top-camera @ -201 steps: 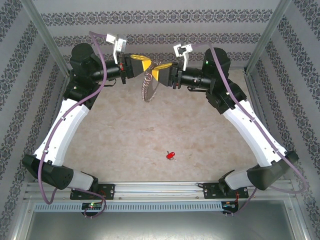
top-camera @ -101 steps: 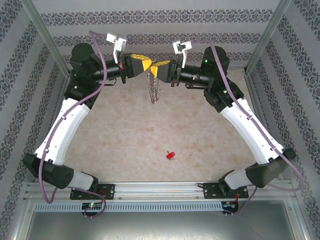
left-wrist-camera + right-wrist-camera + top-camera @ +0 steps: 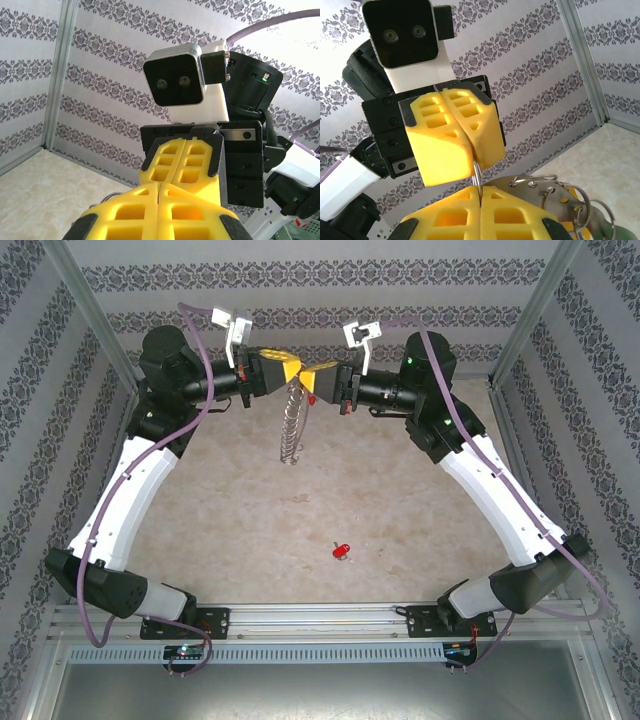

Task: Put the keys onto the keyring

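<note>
— Where the left claw (image 3: 296, 369) meets the right claw (image 3: 313, 374), what hangs?
— The keyring (image 3: 290, 425), both clamped on its top, dangling above the worktop (image 3: 230, 510); a red key (image 3: 342, 551) lies on it, well apart

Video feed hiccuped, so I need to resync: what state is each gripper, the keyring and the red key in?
left gripper: shut on the keyring
right gripper: shut on the keyring
keyring: hanging limp below both grippers, off the table
red key: lying loose on the table, unthreaded

Beige table (image 3: 250, 530), patterned walls (image 3: 300, 280), metal posts (image 3: 90, 310)
</note>
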`<state>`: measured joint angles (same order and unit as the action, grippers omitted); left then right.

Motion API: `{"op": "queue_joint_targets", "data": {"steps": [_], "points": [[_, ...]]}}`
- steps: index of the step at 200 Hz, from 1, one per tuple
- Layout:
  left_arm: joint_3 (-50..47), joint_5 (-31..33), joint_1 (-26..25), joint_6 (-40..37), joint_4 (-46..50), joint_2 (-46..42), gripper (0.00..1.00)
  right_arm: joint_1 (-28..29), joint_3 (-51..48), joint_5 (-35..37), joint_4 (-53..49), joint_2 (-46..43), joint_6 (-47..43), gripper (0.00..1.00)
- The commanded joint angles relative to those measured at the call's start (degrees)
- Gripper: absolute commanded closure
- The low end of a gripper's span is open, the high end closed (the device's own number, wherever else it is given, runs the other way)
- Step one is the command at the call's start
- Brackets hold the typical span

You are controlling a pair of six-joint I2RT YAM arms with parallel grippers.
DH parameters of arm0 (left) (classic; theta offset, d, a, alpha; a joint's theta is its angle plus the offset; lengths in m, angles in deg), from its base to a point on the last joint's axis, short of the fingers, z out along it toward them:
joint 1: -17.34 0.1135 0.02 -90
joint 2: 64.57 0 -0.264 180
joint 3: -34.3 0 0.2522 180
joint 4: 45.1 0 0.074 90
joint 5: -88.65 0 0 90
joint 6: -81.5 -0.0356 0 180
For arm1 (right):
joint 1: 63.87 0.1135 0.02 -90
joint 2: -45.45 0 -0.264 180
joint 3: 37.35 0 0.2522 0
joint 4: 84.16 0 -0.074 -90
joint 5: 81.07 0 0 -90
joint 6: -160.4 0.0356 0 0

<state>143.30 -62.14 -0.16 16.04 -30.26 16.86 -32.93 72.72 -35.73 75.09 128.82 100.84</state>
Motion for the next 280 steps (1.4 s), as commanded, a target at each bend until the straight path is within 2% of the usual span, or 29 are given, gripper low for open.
{"op": "queue_joint_targets", "data": {"steps": [1, 13, 29, 70, 115, 190, 244, 280], "points": [[0.39, 0.17, 0.13, -6.62, 9.1, -1.95, 0.85, -0.35, 3.87, -0.42, -2.48, 0.84, -3.3, 1.0], [1.49, 1.44, 0.18, -10.28, 14.42, -2.31, 0.74, -0.12, 5.91, -0.06, -8.8, 1.25, -7.88, 1.0], [3.1, 3.6, 0.18, -15.19, 20.95, -2.78, 0.64, 0.34, 7.97, 1.68, -16.0, 1.17, -14.47, 1.0], [7.66, 8.82, 0.14, -25.11, 33.83, -4.03, 0.48, 1.05, 9.81, 4.97, -26.64, 0.11, -29.91, 1.0], [9.88, 8.38, -0.23, -35.68, 42.26, -5.81, 0.54, 1.14, 15.5, 6.47, -36.87, 2.27, -40.31, 1.0], [10.37, 5.27, -2.94, -35.2, 40.11, -3.6, 0.5, 1.82, 21.95, 5.38, -47.84, 3.88, -51.75, 1.0], [11.26, 4.89, -5.95, -38.14, 39.51, -1.1, 0.5, 2.78, 24.78, 4.79, -51.19, 5.46, -53.4, 1.0], [11.56, 5.11, -6.93, -39.51, 40.34, 0.13, 0.54, 3.36, 25.72, 5.25, -52.42, 6.05, -54.32, 1.0]]}}
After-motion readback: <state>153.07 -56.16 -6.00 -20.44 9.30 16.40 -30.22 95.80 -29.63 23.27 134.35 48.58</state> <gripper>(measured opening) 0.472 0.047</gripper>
